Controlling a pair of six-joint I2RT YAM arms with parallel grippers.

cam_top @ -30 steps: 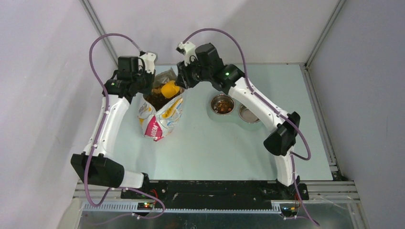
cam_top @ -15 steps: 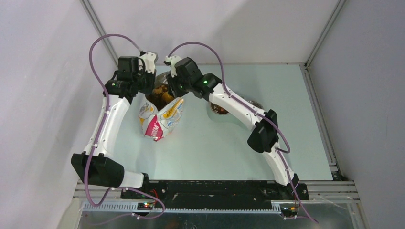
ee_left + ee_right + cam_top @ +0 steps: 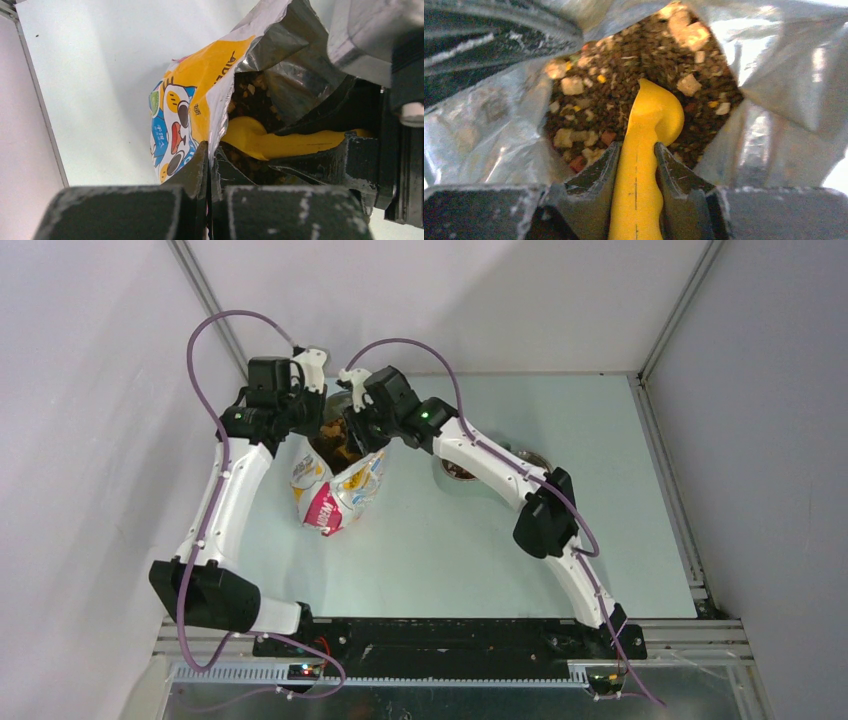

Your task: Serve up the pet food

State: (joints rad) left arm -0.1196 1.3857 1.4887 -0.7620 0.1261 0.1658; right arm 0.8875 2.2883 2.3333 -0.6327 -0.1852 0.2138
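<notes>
top view: left gripper [image 3: 305,412] clamps the bag [image 3: 335,495] by its rim, right gripper [image 3: 352,436] reaches into its mouth; the bowl [image 3: 460,472] sits half hidden under that arm. left wrist: yellow scoop [image 3: 260,142] lies on the pet food [image 3: 250,92] inside the bag. right wrist: jaws narrowly clasp the scoop's handle (load unclear). scooping stage; next, dig and lift level.

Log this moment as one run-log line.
phase: scooping | left fingers: shut on bag edge | right fingers: shut on yellow scoop handle | scoop head: on pet food inside bag
</notes>
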